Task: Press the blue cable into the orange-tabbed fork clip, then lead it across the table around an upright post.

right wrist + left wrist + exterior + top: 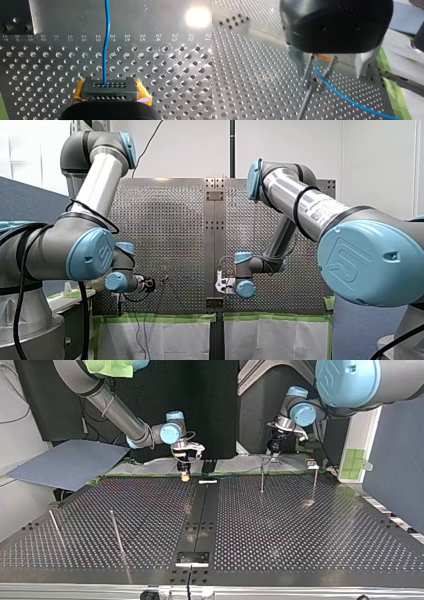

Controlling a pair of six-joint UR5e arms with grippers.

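I'm clamping the blue cable in my right gripper to steady it, my left gripper spread astride the fork clip.

The perforated table is shiny metal; the blue cable looks smooth plastic.

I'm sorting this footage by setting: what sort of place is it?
Probably a robotics lab test cell: my left arm and my right arm work at a perforated table fitted with posts, routing a cable, with a screen beside it.
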